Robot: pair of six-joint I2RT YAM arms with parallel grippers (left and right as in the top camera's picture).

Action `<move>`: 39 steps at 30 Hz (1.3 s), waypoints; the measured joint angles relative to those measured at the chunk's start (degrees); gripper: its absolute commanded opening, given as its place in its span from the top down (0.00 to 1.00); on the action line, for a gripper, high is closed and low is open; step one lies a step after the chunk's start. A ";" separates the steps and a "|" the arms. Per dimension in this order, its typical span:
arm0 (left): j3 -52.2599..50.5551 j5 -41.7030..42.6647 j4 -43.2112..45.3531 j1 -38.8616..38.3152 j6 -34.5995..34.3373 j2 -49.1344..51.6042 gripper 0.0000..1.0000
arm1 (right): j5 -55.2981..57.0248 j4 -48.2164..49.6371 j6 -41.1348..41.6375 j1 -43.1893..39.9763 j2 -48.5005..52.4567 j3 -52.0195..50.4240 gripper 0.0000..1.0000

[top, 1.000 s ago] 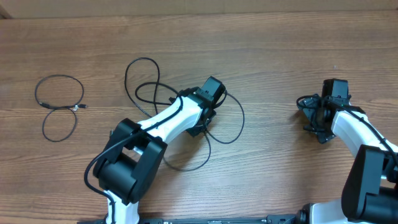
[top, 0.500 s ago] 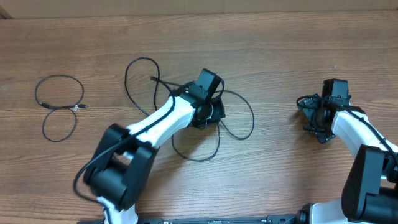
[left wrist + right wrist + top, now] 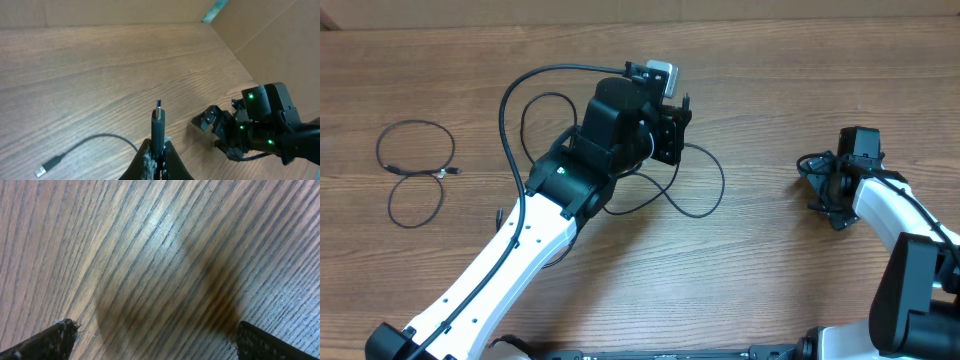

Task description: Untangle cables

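Observation:
My left gripper (image 3: 676, 127) is raised over the middle of the table, shut on the plug end of a black cable (image 3: 158, 126). Its silver tip (image 3: 158, 104) stands up between the fingers in the left wrist view. That cable's loops (image 3: 698, 190) lie on the wood below and to the right of the arm. A second cable's plug end (image 3: 48, 167) rests on the table at lower left of the left wrist view. A separate thin cable (image 3: 416, 150) lies in two loops at far left. My right gripper (image 3: 814, 183) sits low at the right, open, with only bare wood between its fingers (image 3: 56, 339).
The wooden table (image 3: 770, 270) is bounded by a cardboard wall (image 3: 270, 35) along the back and right. The left arm's thick black cord (image 3: 506, 130) arcs over the tangled loops. The right arm (image 3: 265, 125) shows in the left wrist view.
My left arm has lifted and swung toward the back of the table with the cable plug in its grip, dragging the loops that way too. The right arm has not moved.

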 measured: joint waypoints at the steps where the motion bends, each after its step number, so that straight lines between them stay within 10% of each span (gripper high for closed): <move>1: 0.00 -0.17 0.09 0.00 0.13 0.04 0.96 | -0.02 0.00 -0.02 0.02 0.00 0.00 0.00; 17: 0.02 -2.23 7.85 -2.25 -2.45 21.46 0.96 | 0.00 0.00 0.00 0.00 0.00 0.00 0.00; 39: 0.02 -26.21 18.86 -0.96 -3.08 36.06 0.93 | 0.00 0.02 0.00 0.02 0.00 0.00 0.00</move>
